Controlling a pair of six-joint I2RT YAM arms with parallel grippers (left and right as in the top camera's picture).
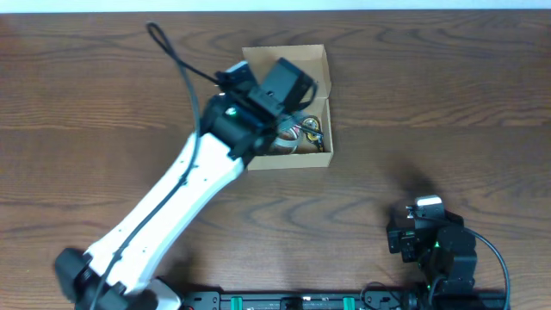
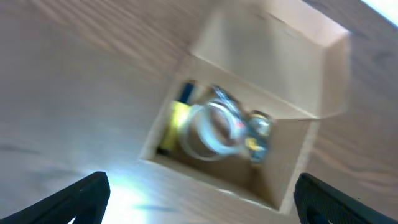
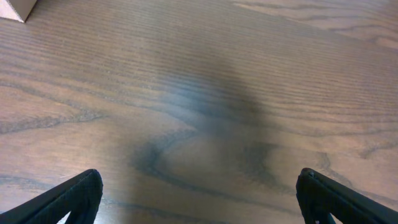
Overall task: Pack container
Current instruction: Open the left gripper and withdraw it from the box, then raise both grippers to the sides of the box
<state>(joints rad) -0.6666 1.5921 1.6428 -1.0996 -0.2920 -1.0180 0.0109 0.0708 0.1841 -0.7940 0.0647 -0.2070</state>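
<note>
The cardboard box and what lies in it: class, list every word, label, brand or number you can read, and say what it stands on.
None can be read.
The container shows plain cardboard with no print.
The yellow item and the clear roll inside it are too blurred to show any label.
The table bears no text.

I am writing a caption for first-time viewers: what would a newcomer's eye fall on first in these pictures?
First, the white left arm reaching diagonally across the dark wooden table to the open container near the top centre. Inside it lie a clear tape roll and a yellow item, with the left fingers spread wide above. The right arm sits at the lower right.
</note>
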